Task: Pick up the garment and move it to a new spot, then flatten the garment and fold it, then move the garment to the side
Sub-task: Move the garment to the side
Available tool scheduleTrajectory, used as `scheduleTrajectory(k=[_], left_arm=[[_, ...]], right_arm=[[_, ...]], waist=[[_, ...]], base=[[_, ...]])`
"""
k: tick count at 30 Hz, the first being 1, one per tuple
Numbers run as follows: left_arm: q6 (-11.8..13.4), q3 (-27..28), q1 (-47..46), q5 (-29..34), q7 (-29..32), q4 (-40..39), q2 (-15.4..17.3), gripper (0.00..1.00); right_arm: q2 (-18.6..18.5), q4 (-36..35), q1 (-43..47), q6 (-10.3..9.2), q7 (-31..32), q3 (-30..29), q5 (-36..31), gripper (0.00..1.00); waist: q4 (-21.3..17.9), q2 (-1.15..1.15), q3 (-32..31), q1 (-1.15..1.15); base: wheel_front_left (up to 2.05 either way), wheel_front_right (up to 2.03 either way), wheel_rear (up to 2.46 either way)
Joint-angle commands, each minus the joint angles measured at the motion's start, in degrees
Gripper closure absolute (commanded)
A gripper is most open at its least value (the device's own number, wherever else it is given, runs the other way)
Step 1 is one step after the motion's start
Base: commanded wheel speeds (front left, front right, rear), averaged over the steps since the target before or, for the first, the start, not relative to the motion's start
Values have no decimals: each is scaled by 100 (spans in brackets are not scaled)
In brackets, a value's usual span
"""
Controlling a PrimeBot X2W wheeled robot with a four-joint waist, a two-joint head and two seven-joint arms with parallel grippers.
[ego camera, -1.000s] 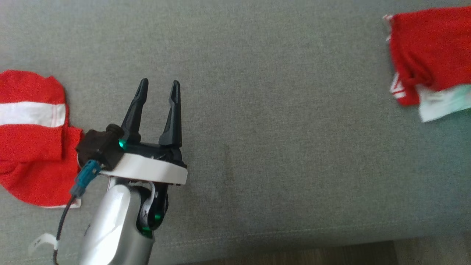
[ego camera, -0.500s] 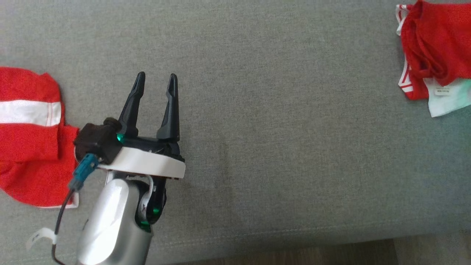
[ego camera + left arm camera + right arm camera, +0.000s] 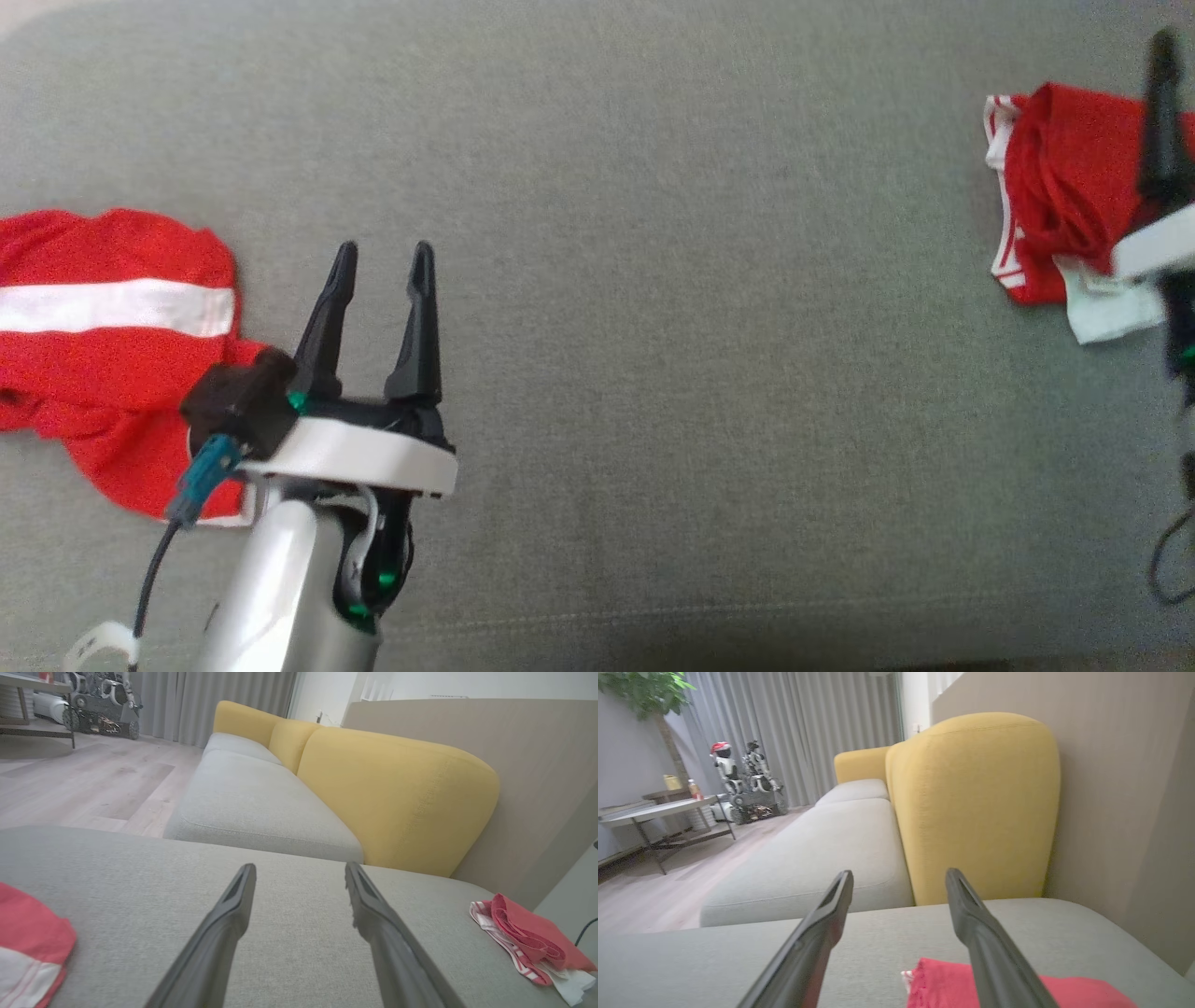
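Judging from the layout, you are at the close of the last step: the folded garment [image 3: 1064,187] lies in red-and-white layers at the far right of the grey sofa seat [image 3: 700,327], and your right tool [image 3: 899,876] stands over it with fingers spread and nothing between them. Your left tool [image 3: 384,252] is likewise released and empty, poised over bare cushion just beside a second red garment [image 3: 112,373] with a white band, loose at the left. The next move, in my judgement, calls for lifting the right tool clear without snagging the top layer.
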Motion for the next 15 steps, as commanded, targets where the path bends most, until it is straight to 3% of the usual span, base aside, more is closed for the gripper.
scheduleTrajectory(k=[1, 8, 15], left_arm=[[11, 219, -88, -47, -29, -190, 43, 0], [1, 348, 229, -59, -29, -234, 43, 0], [-176, 400, 667, -62, -29, -199, 43, 0]], right_arm=[[-54, -212, 42, -4, -62, 78, 37, 0], [476, -971, 1102, -4, -624, 389, -331, 0], [1069, -1385, 2058, -4, -875, 415, -1019, 0]], waist=[[121, 0, -176, 0], [316, 0, -581, 0], [343, 0, -891, 0]], base=[[0, 0, 0], [0, 0, 0], [0, 0, 0]])
